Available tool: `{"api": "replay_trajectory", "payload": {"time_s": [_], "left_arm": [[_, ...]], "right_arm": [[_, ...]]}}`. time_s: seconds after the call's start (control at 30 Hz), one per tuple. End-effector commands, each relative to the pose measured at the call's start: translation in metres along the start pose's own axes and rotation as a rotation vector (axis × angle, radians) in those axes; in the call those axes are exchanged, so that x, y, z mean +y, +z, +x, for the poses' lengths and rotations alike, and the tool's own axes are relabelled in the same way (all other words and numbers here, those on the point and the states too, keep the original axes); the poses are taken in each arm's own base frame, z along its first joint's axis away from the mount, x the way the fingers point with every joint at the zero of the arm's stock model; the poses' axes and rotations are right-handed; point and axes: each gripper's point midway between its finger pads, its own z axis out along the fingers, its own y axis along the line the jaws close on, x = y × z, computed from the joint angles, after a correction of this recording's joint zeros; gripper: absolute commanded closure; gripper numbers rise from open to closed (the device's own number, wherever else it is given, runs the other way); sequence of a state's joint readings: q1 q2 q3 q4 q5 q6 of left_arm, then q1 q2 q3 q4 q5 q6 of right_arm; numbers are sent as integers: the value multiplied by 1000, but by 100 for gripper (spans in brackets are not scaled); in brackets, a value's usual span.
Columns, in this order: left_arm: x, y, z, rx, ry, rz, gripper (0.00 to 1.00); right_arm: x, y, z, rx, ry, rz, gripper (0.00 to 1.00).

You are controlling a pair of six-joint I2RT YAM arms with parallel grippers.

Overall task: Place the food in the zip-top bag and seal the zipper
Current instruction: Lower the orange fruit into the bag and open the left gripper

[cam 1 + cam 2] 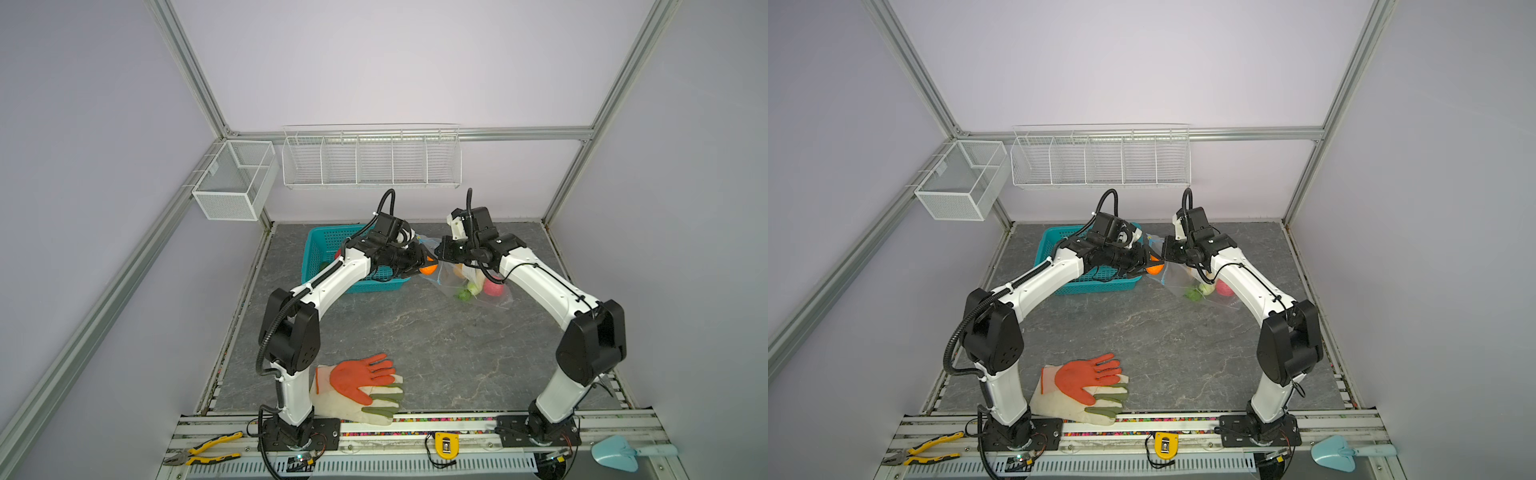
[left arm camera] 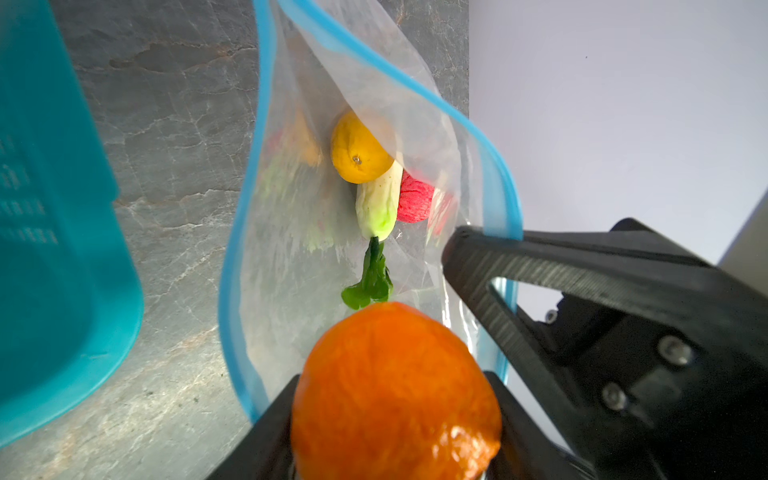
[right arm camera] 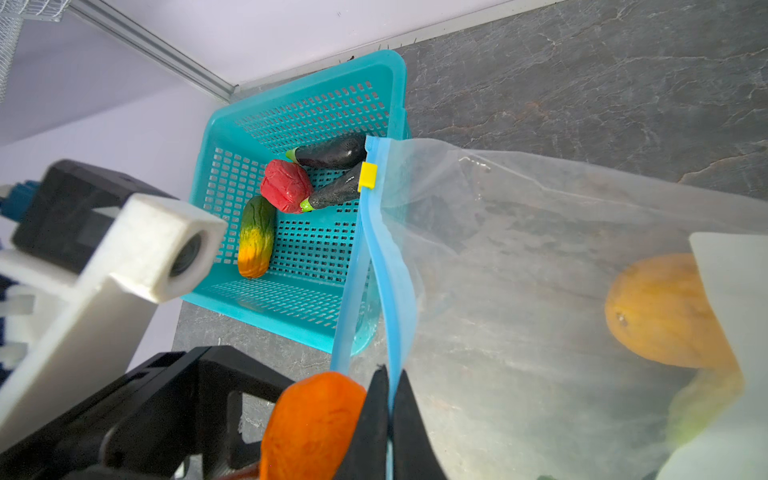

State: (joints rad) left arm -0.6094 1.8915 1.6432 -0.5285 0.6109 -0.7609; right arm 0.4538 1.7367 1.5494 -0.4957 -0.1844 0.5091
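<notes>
Robotics lab test cell, aluminium frame posts (image 1: pixel 191 72) around me, plain lilac walls (image 1: pixel 395 62), my two arms (image 1: pixel 332 278) bolted to a slotted rail (image 1: pixel 386 440) along the front edge of the grey stone-look bench (image 1: pixel 415 332), wire racks (image 1: pixel 371 162) on the back wall, pliers (image 1: pixel 208 451) by my base.

Bright even light, soft shadows, wide-angle bowing, blurred foregrounds in wrist views

left arm (image 1: pixel 332 278) and right arm (image 1: pixel 540 282) bent inward — left claw (image 1: pixel 429 267) gripping, right claw (image 1: pixel 437 251) pinching the bag's blue edge
</notes>
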Motion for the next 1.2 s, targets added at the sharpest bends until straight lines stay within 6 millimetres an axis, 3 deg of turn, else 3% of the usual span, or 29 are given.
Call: {"api": "replay_trajectory", "payload": {"time_s": [0.0, 0.57, 1.17], "left_arm": [[3, 7, 5, 21, -2, 1, 34], [1, 5, 4, 13, 4, 0, 24], [-1, 2, 4, 3, 9, -1, 25]], "right_arm": [[9, -1, -4, -13, -3, -27, 93], [10, -2, -6, -18, -5, -28, 93], [11, -3, -6, -18, -4, -29, 93]]}}
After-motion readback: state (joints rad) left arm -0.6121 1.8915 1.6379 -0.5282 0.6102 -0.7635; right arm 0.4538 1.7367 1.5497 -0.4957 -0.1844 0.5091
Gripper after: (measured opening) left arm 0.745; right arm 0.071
